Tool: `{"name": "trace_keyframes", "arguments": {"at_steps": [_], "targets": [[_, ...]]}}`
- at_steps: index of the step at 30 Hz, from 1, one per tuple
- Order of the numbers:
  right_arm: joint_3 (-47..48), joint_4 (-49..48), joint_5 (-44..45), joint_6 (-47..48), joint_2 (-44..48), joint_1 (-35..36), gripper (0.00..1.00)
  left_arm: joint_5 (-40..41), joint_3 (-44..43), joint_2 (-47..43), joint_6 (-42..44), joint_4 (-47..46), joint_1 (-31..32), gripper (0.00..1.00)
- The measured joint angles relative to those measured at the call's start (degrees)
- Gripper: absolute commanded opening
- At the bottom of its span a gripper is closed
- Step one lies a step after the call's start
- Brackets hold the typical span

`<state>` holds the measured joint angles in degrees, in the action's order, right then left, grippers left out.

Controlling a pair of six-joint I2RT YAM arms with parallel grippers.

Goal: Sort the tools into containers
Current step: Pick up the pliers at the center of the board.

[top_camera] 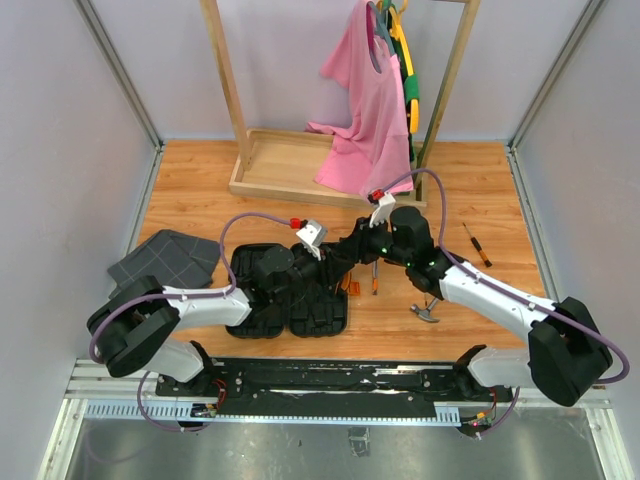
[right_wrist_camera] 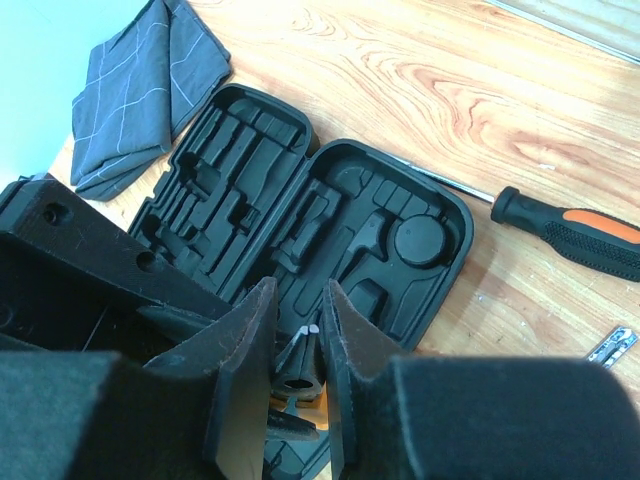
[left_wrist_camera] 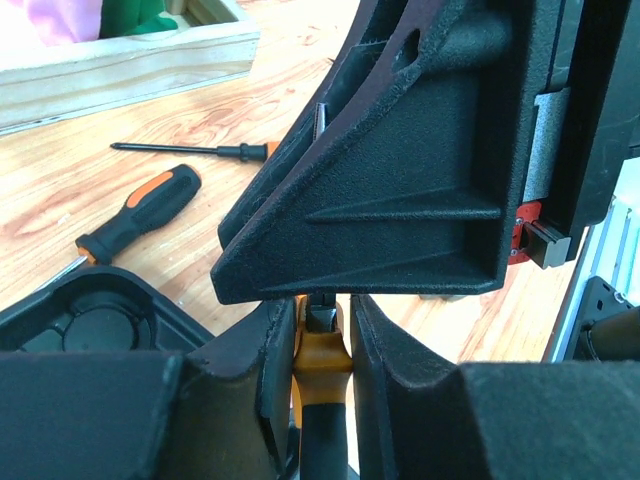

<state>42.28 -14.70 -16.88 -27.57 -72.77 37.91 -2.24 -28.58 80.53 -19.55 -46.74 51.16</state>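
Pale grey walls (top_camera: 60,120) enclose a wooden bench (top_camera: 500,180), where a wooden rack (top_camera: 225,80) on a tray base (top_camera: 270,165) holds a pink shirt (top_camera: 365,110) at the far edge, a grey cloth (top_camera: 165,255) lies left, and a metal rail (top_camera: 300,405) runs along the near edge.

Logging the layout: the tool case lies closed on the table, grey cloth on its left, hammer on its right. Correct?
No: the tool case lies open, moulded slots showing, as the right wrist view shows. Grey cloth on its left and hammer on its right stand.
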Motion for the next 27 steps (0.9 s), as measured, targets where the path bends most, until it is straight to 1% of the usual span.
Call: {"name": "trace_keyframes", "arguments": {"at_steps": [2,3,5,7,14,17,21,24,27], "targets": [[0.0,0.0,0.1,0.2,0.0,0.0,0.15,0.0,-0.3,0.2,0.0,0.2,0.0,0.03],[0.0,0.0,0.2,0.3,0.0,0.0,0.21,0.0,-0.3,0.3,0.0,0.2,0.0,0.01],[0.0,0.0,0.7,0.4,0.1,0.0,0.37,0.0,-0.4,0.4,0.0,0.2,0.0,0.0],[-0.2,-0.1,1.6,0.4,0.5,0.0,0.48,0.1,-0.4,0.4,0.0,0.4,0.0,0.0],[-4.5,-1.6,10.4,-1.1,7.6,0.0,0.69,0.2,-0.4,0.9,0.0,2.9,0.0,0.01],[-7.9,-2.0,15.6,-1.6,12.2,0.0,0.75,1.4,-0.4,0.9,-0.3,3.4,0.0,0.0],[-10.7,-2.1,20.1,-1.8,15.2,0.0,0.78,3.7,-0.4,0.5,-1.0,3.7,0.0,0.0],[-11.8,-1.5,20.5,-1.5,15.8,0.0,0.79,6.1,0.0,-0.9,-1.5,3.8,0.0,0.01],[-13.2,-2.8,19.2,-0.6,16.3,0.0,0.76,9.0,1.3,-3.5,-2.6,3.7,-0.1,0.0]]}}
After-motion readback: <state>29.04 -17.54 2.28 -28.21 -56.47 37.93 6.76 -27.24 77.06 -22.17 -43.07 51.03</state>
